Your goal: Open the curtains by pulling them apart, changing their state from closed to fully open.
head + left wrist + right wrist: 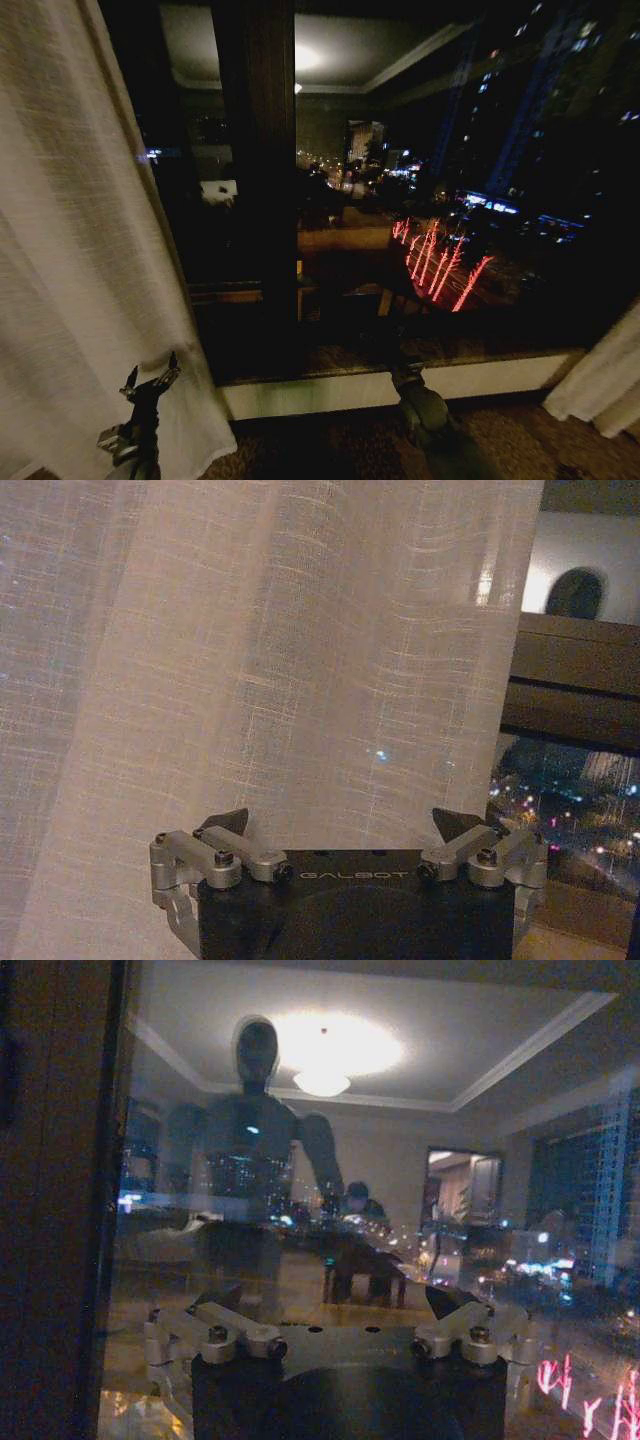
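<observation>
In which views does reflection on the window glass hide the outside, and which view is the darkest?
Right wrist view: the window glass mirrors the lit ceiling lamp and the robot over the night city. Head view: darkest, left curtain pale, right curtain dim, both grippers barely lit. Left wrist view: evenly lit fabric.

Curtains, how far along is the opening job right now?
Mostly done: the left curtain and right curtain sit at the sides, with the dark window bare between them. The left tool is open, facing the left curtain without gripping it; the right tool faces the glass, open. Little looks left.
</observation>
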{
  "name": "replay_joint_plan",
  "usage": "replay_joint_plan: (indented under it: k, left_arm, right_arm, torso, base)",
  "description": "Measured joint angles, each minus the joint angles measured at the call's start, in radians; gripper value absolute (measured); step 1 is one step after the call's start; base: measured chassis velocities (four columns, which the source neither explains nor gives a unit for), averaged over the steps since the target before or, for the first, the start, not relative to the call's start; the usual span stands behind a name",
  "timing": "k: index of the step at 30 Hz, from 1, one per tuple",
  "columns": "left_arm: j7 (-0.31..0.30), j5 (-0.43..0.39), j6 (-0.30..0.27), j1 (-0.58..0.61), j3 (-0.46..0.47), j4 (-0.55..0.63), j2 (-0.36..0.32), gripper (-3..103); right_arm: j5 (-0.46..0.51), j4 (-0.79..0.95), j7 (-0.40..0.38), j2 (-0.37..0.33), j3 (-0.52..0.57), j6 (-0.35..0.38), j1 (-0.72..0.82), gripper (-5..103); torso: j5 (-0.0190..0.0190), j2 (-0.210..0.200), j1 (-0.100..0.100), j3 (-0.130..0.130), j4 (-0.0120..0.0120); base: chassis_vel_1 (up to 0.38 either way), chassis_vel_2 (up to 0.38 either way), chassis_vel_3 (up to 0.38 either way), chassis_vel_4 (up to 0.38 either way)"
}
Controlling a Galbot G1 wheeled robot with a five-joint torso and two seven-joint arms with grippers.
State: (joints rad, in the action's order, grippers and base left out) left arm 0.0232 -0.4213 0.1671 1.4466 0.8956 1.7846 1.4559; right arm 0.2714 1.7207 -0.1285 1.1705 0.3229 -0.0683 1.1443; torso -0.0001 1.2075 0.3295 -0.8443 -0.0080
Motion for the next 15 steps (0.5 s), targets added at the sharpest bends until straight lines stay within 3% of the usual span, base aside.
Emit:
replay_joint_plan:
  k: [15]
  left_arm:
    - [0.0, 0.0, 0.0, 0.0, 0.0, 0.0, 0.0, 100]
  right_arm:
    - [0.0, 0.0, 0.0, 0.0, 0.0, 0.0, 0.0, 100]
  torso:
    - [0.0, 0.0, 0.0, 0.0, 0.0]
  base:
    - [0.0, 0.0, 0.0, 0.0]
